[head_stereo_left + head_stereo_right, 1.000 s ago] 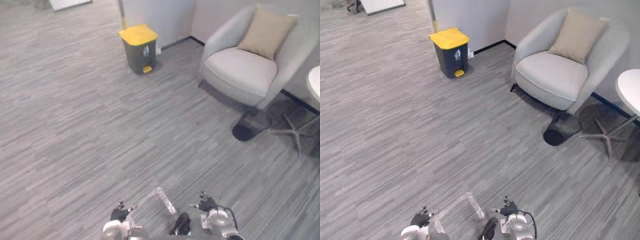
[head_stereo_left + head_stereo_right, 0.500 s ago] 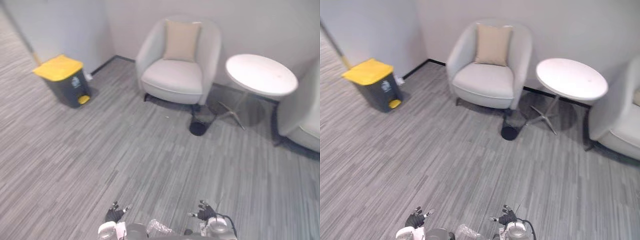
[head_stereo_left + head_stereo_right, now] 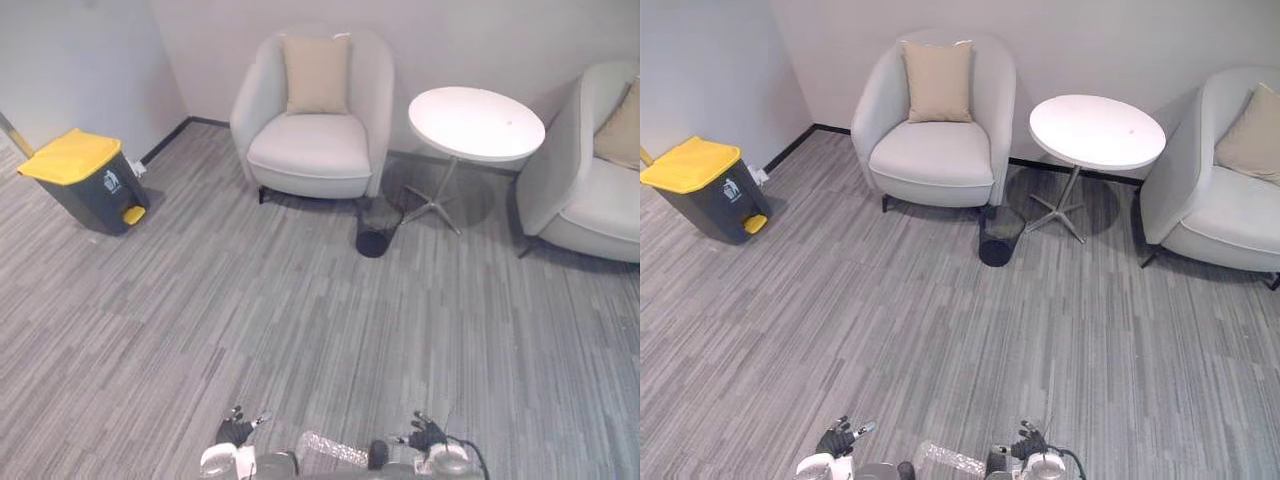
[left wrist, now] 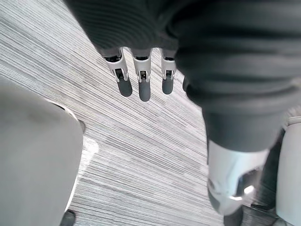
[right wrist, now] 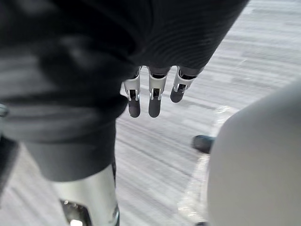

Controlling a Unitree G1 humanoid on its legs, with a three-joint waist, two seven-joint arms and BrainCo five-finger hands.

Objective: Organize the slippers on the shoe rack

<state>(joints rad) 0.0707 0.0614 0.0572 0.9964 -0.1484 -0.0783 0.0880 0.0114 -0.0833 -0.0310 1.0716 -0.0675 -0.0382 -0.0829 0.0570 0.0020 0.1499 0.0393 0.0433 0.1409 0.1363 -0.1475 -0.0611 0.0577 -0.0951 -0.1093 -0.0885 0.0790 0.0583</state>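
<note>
We are looking down on a wide stretch of grey striped carpet floor [image 3: 250, 310], running out to a pale wall [image 3: 480, 40] with a dark skirting strip along its foot. At 11 o'clock a light grey armchair [image 3: 310, 150] is sitting against that wall, with a beige cushion [image 3: 317, 75] standing upright on its seat. Just beside it, at 1 o'clock, a round white table [image 3: 477, 122] is standing on thin metal legs. A small black wastebasket [image 3: 372, 228] is resting on the floor between the chair and the table legs. At 2 o'clock a second armchair [image 3: 585, 195] is coming in from the edge, carrying another cushion [image 3: 622, 135]. Over at 10 o'clock a dark pedal bin [image 3: 78, 182] with a yellow lid is sitting near the corner; a small white mark is showing on its front, too small to read.

The left robot hand [image 4: 141, 77] is hanging over the carpet, fingers straight and apart, empty. The right robot hand [image 5: 153, 96] is doing likewise. Where the slippers are, I cannot tell.
</note>
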